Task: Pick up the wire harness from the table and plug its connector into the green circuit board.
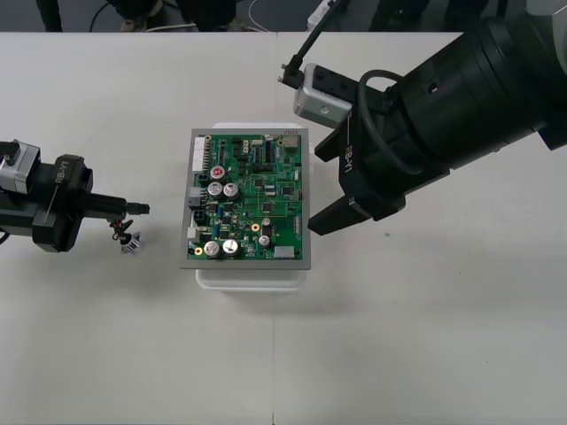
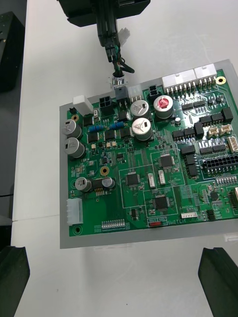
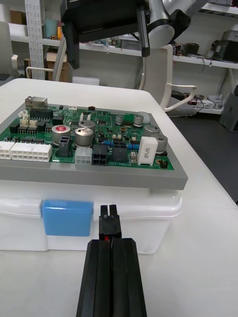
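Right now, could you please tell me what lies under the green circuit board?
The green circuit board sits on a grey plate, which rests on a white base with a blue tab on its side. The plate covers the base's top, so that is hidden.

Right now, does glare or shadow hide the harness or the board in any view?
Front view: even light, soft shadows, harness clear at the left gripper. Right wrist view: small glints on the green circuit board, nothing hidden. Left wrist view: black plug against black fingers, low contrast.
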